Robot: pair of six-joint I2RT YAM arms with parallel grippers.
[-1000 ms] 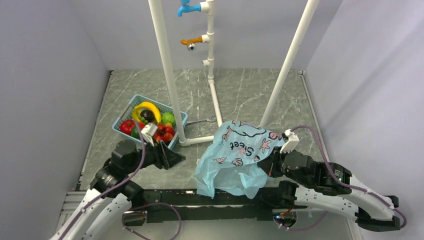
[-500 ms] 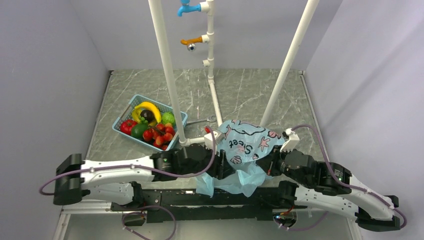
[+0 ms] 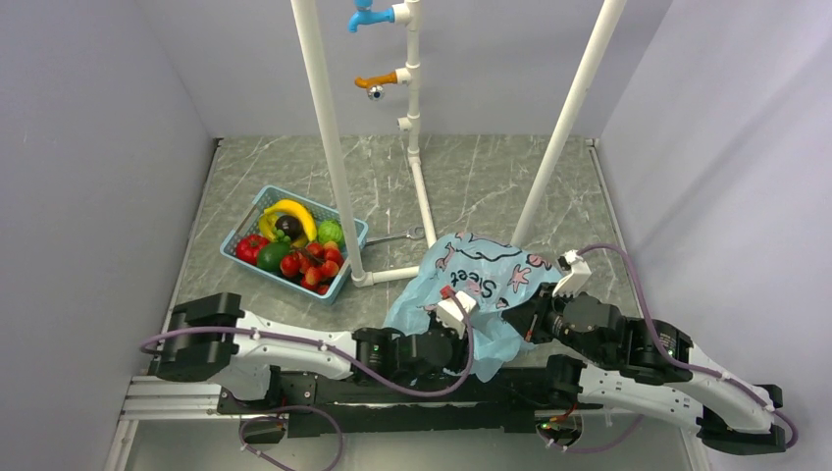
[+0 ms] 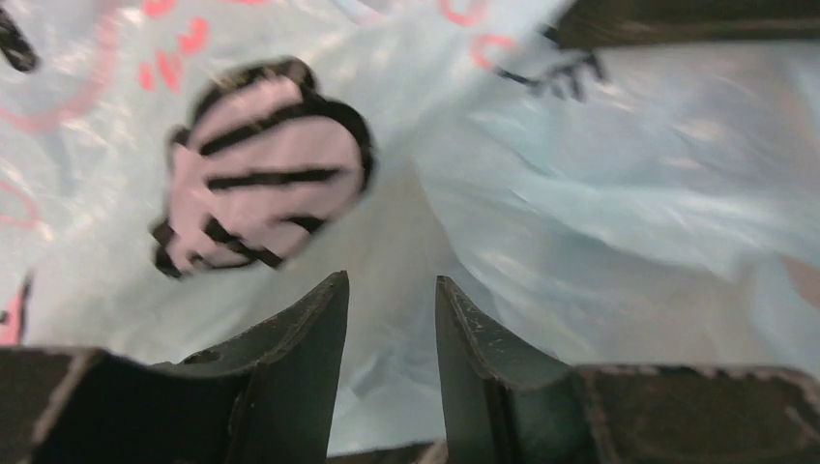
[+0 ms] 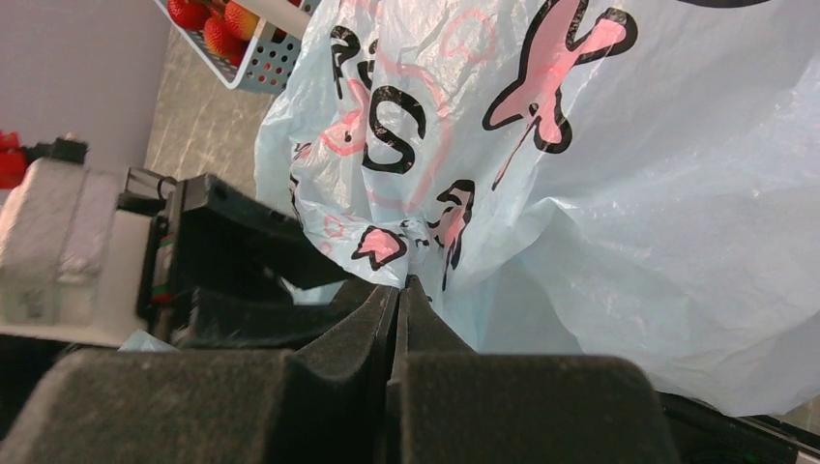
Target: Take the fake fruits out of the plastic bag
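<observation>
Pinching the crinkly light-blue plastic bag (image 5: 580,193), right gripper (image 5: 399,290) was fully closed; left gripper (image 4: 391,290) sat narrowly parted, holding nothing, bag just ahead.

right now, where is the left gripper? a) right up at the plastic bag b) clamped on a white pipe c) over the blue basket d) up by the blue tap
a: the left gripper sits slightly open right at the plastic bag, whose light-blue film fills the left wrist view.
</observation>
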